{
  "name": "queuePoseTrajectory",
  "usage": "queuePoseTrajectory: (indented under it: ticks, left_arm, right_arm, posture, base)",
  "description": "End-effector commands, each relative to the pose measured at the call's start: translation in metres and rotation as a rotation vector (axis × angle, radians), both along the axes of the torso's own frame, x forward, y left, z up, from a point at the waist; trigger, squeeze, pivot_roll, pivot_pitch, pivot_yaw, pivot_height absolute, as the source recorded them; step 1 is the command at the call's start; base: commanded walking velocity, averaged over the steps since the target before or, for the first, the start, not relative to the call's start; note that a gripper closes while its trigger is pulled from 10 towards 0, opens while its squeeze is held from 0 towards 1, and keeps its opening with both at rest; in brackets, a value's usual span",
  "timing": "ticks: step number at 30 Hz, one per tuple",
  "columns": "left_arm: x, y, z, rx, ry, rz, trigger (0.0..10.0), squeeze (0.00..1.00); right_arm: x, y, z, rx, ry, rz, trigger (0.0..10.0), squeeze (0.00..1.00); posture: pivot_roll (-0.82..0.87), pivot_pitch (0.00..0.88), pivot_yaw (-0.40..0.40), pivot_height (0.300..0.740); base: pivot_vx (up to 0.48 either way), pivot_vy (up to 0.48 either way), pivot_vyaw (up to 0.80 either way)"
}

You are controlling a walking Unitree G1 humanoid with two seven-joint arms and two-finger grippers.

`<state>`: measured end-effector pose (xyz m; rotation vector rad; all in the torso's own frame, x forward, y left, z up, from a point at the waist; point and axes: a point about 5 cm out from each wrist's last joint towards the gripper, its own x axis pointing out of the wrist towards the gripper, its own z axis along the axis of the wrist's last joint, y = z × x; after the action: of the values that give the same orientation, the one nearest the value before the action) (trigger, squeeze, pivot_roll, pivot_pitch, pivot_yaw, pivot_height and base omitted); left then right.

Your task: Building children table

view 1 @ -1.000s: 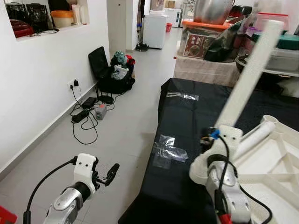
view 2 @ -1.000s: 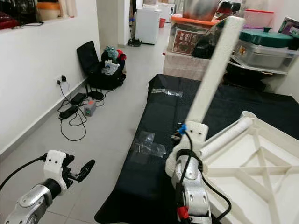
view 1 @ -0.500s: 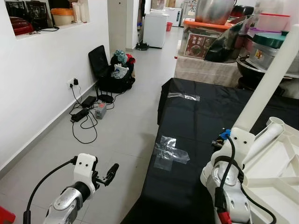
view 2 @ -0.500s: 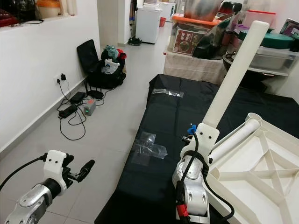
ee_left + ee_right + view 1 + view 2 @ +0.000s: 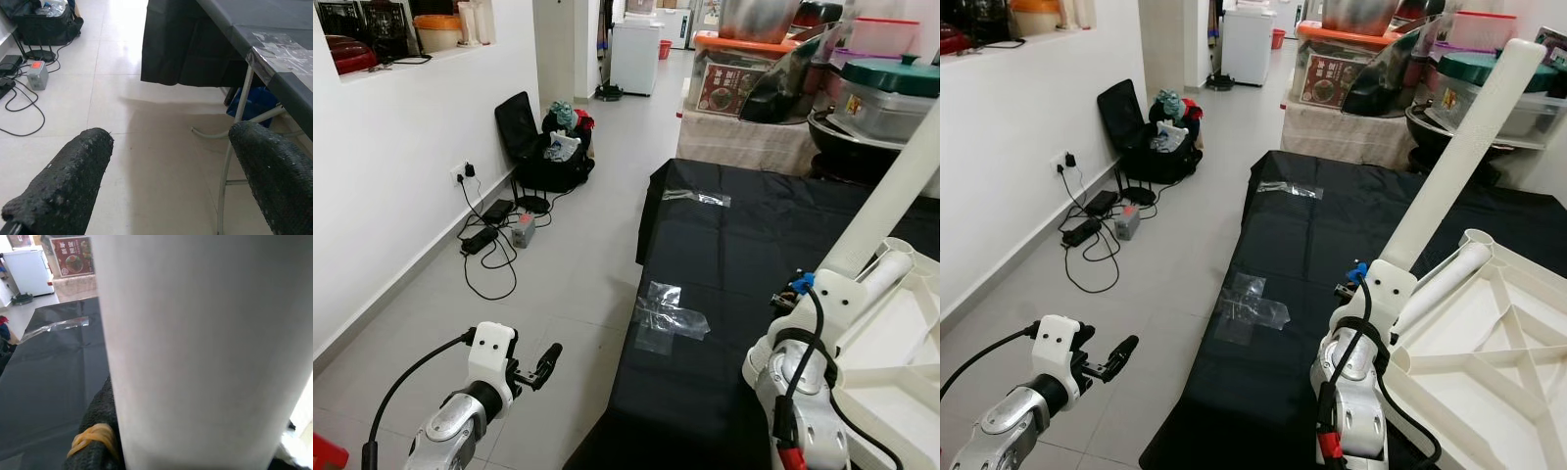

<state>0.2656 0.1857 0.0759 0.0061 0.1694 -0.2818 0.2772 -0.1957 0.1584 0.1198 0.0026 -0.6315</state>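
A white leg (image 5: 1459, 157) is gripped by the right pincer (image 5: 1379, 284) and held upright above the black table (image 5: 1312, 245), at the near-left corner of the upturned tabletop (image 5: 1489, 343) at its right edge. The left pincer (image 5: 543, 362) is held open over the floor (image 5: 568, 255).

Lived-in home, tiled floor (image 5: 578, 245), stacked cookware (image 5: 881, 93), fridge (image 5: 634, 54)
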Motion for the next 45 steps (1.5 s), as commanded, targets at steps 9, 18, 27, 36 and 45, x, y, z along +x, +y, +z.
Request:
queuePoseTrajectory:
  ticks: [9, 18, 27, 36, 45]
  left_arm:
    - [0.002, -0.001, -0.002, 0.005, 0.007, -0.012, 10.0, 0.00]
    - [0.002, -0.003, -0.002, 0.002, 0.007, -0.013, 10.0, 0.00]
    - [0.002, -0.003, -0.003, 0.001, 0.007, -0.015, 10.0, 0.00]
    - [0.003, -0.003, -0.003, 0.003, 0.005, -0.018, 10.0, 0.00]
    - [0.003, -0.003, -0.004, 0.003, 0.006, -0.021, 10.0, 0.00]
  right_arm:
    - [-0.009, -0.012, -0.018, 0.001, 0.083, -0.046, 10.0, 0.00]
    - [-0.006, -0.011, -0.006, -0.065, 0.027, -0.026, 10.0, 0.00]
    - [-0.005, -0.009, -0.005, -0.082, 0.015, -0.011, 10.0, 0.00]
    - [-0.004, -0.010, 0.002, -0.105, -0.027, -0.007, 10.0, 0.00]
    - [-0.004, -0.009, 0.012, -0.107, -0.105, -0.016, 10.0, 0.00]
  posture:
    - [0.09, 0.000, -0.061, 0.740]
    - [0.09, 0.000, -0.066, 0.740]
    - [0.09, 0.000, -0.065, 0.740]
    - [0.09, 0.000, -0.064, 0.740]
    - [0.09, 0.000, -0.061, 0.740]
  base:
    - [0.000, 0.000, 0.00]
    - [0.000, 0.000, 0.00]
    - [0.000, 0.000, 0.00]
    - [0.000, 0.000, 0.00]
    - [0.000, 0.000, 0.00]
